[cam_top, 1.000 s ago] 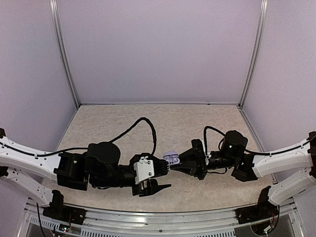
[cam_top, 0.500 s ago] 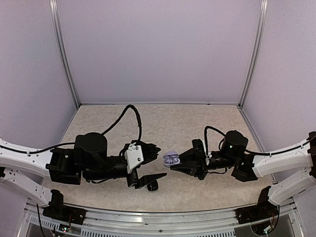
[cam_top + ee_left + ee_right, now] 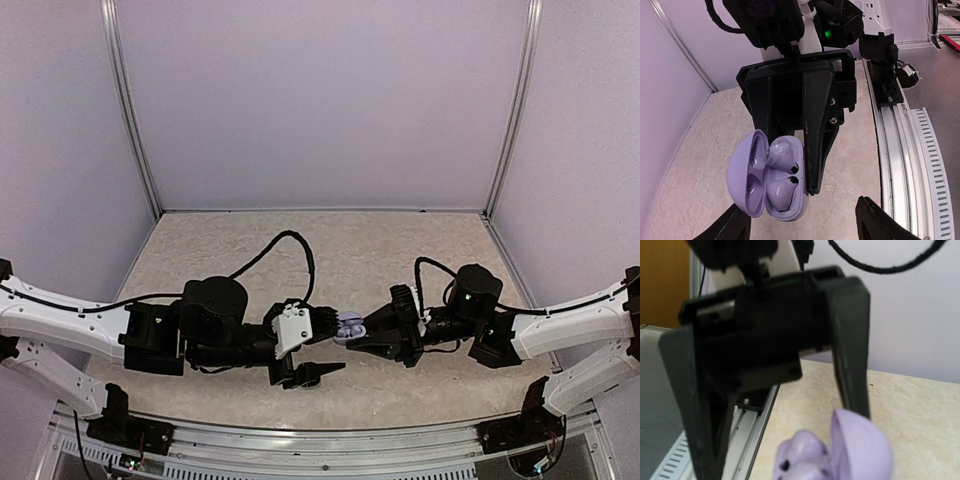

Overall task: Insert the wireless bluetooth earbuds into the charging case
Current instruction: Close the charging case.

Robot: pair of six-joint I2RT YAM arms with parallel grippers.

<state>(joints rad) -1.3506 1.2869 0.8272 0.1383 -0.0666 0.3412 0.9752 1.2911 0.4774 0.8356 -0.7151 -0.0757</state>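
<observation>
Since the right gripper [image 3: 360,333] is clamped on the body of the lavender charging case [image 3: 790,206], presenting it with the lid [image 3: 746,170] swung open toward the left gripper [image 3: 338,346], the remaining work falls to the left side, whose jaws stand apart and empty just in front of the case. Of the two buds in its wells, the lower lavender earbud [image 3: 782,189] looks bedded down, while the upper lavender earbud [image 3: 779,152] seems to ride a little high and tilted, though glare makes that hard to judge. The step in hand is probably seating that upper bud. The left arm should come in slowly and squarely and press one fingertip straight onto the bud, keeping off the lid and hinge, while the right grip takes the push. A skewed press could flip the bud out or twist the case between the fingers.
</observation>
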